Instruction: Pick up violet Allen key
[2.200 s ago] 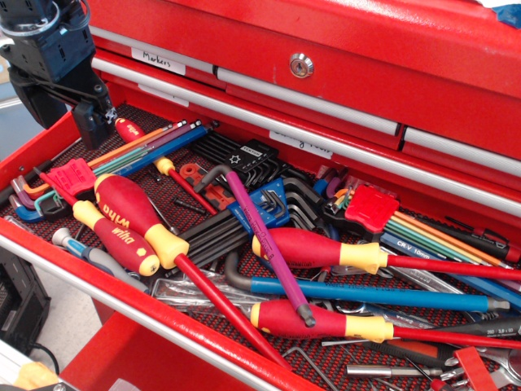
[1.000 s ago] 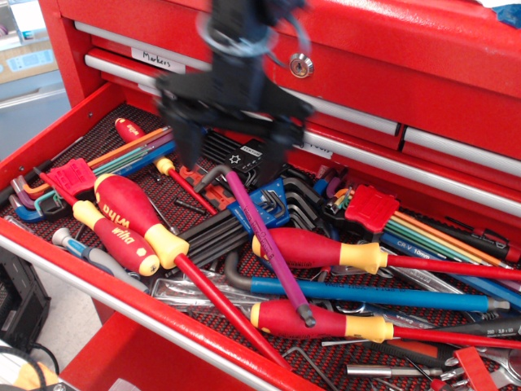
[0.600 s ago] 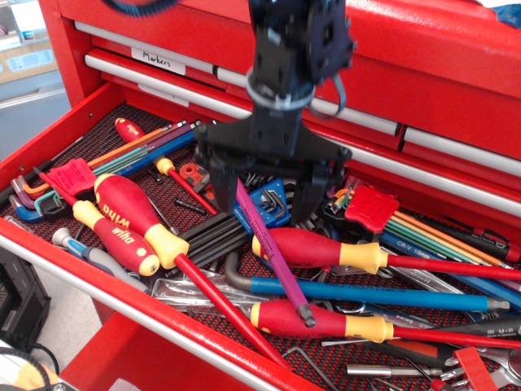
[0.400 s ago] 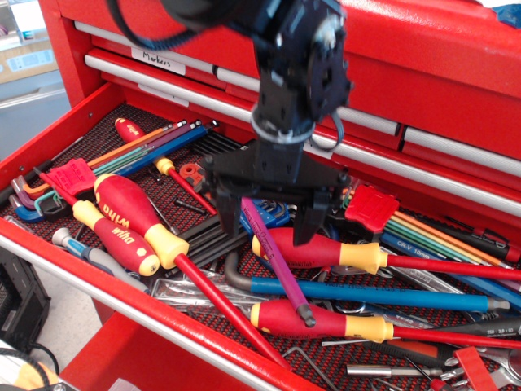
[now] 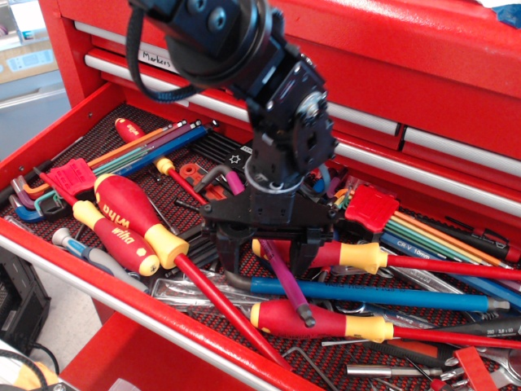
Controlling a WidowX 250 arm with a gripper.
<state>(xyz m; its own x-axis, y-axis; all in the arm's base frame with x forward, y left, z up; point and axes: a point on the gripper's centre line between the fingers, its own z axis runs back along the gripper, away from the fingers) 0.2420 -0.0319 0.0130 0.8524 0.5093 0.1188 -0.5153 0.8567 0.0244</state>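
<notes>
The violet Allen key [image 5: 286, 288] lies slanted in the open red drawer, across two red-and-yellow screwdrivers. Its dark ball tip [image 5: 308, 321] points to the front, and its greyish bent arm [image 5: 213, 173] shows behind the arm. My black gripper [image 5: 264, 257] is down over the middle of the key. It is open, with one finger [image 5: 229, 248] to the left of the shaft and the other to the right. The stretch of shaft under the gripper is hidden.
Red-and-yellow screwdrivers [image 5: 130, 221] lie left and under the key [image 5: 313, 319]. A blue-shafted tool [image 5: 383, 295] lies in front. Rainbow hex key sets with red holders lie at the left [image 5: 72, 175] and right [image 5: 373, 206]. Black hex keys [image 5: 195, 236] lie beside the gripper. The drawer's front rim [image 5: 122, 305] is close.
The gripper came from the far left, swung over the drawer's middle and dropped down. Its open fingers now straddle the violet key's shaft. The key has not moved.
</notes>
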